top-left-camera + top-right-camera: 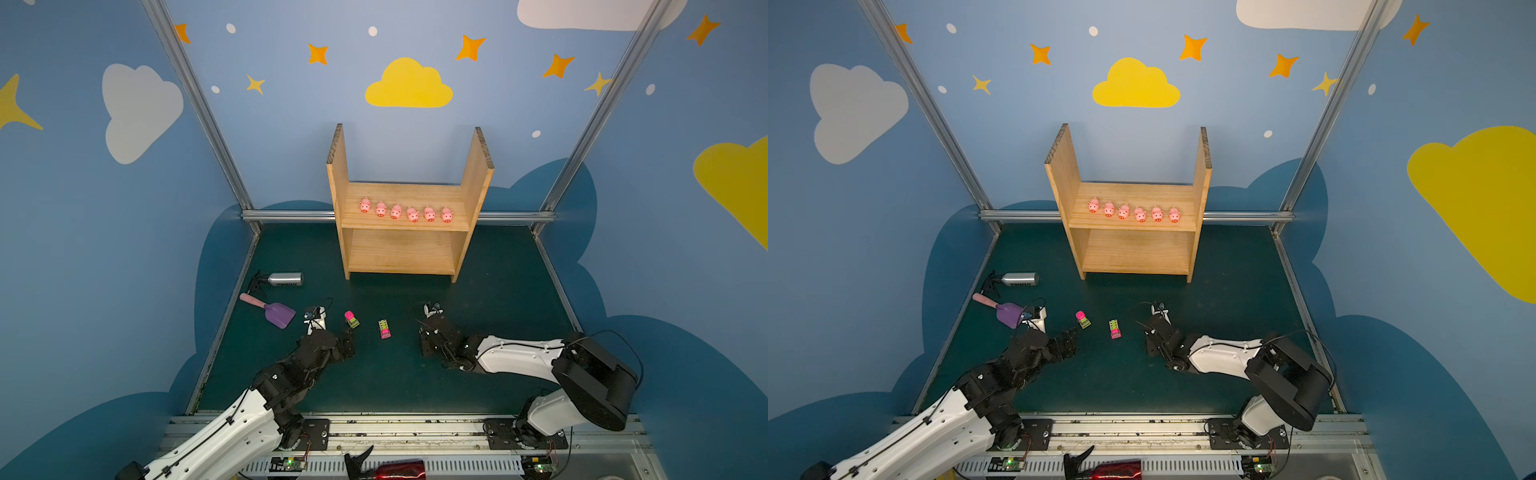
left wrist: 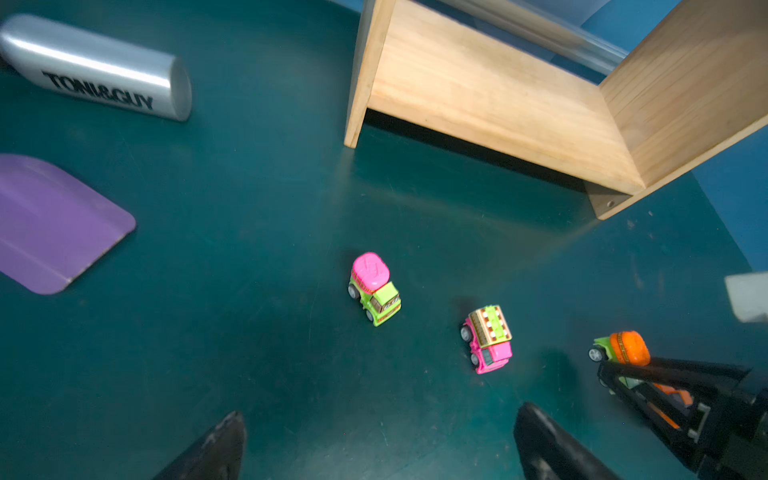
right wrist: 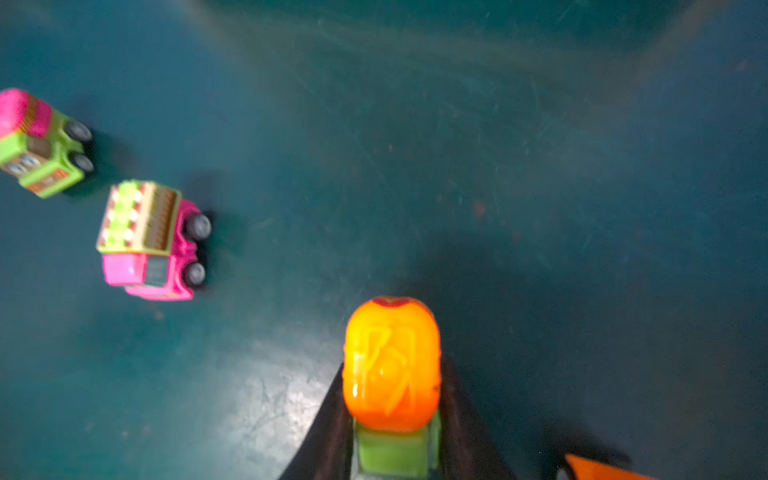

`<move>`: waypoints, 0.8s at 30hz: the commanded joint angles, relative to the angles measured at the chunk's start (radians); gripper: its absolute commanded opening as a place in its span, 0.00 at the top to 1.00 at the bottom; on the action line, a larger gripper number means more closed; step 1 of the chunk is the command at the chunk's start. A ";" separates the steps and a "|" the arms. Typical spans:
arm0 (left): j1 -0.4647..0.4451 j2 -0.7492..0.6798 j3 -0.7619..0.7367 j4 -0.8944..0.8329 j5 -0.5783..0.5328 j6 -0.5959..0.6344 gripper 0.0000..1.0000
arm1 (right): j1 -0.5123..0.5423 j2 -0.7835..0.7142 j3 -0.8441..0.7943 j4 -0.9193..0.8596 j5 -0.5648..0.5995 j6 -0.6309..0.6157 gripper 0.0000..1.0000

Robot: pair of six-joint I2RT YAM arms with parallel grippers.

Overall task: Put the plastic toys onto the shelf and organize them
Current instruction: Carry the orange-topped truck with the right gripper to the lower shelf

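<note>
Pigs (image 1: 405,212) line the shelf (image 1: 401,253); right jaws clamp an orange truck (image 3: 390,361), left jaws gape, other trucks (image 1: 351,320) wait on the bench (image 1: 498,291).

- Both top views: set high above the near edge of the counter (image 1: 498,282), facing down and forward to the shelf (image 1: 403,249) by the back wall; far off, with nearly the same framing.
- Left wrist view: low over the counter, facing the foot of the shelf; near the pink-cab truck (image 2: 488,345).
- Right wrist view: closest of all, looking steeply down on the orange-drum truck (image 3: 390,365); both wrist views share these two trucks.
</note>
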 commanded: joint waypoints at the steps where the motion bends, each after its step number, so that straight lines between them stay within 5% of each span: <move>1: 0.008 0.000 0.036 -0.010 -0.027 0.025 0.00 | -0.029 -0.036 0.078 -0.045 0.008 -0.035 0.74; 24: 0.113 0.141 0.093 0.134 0.073 0.075 0.00 | -0.321 0.245 0.476 -0.028 -0.088 -0.157 0.73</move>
